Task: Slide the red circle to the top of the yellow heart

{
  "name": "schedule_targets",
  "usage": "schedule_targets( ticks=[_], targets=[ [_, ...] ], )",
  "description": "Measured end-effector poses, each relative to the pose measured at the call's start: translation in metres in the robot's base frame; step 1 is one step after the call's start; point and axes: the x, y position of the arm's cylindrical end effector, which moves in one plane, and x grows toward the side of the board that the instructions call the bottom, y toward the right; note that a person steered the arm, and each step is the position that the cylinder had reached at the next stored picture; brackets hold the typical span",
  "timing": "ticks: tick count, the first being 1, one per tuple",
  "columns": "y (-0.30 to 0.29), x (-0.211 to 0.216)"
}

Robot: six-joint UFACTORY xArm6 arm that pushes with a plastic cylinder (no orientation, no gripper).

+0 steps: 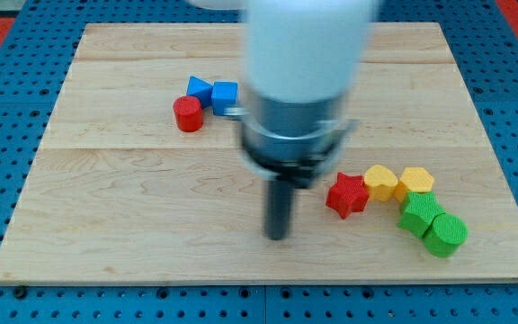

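Note:
The red circle [187,114] is a short red cylinder at the upper left of the wooden board [133,198], touching a blue triangle block [199,88]. The yellow heart [381,182] lies at the right, between a red star [347,194] and a yellow hexagon [415,181]. My tip [278,236] moves low over the board at the lower middle, left of the red star and well to the lower right of the red circle, touching no block. The arm's blurred white and grey body [302,81] hides the board's middle top.
A blue cube [225,94] sits right of the blue triangle, partly beside the arm's body. A green block [419,212] and a green cylinder [445,234] lie below the yellow hexagon near the board's right edge. Blue pegboard [7,108] surrounds the board.

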Motion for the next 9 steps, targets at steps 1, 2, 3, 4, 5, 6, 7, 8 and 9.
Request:
schedule_targets(
  ticks=[1, 2, 3, 4, 5, 6, 7, 8, 9],
  targets=[
    [-0.091, -0.065],
    [-0.157, -0.114],
    [-0.141, -0.155],
    [-0.132, -0.172],
    [-0.094, -0.181],
    [-0.008, -0.113],
    [0.080, -0.074],
    [-0.014, -0.097],
    [0.005, -0.124]
  ],
)
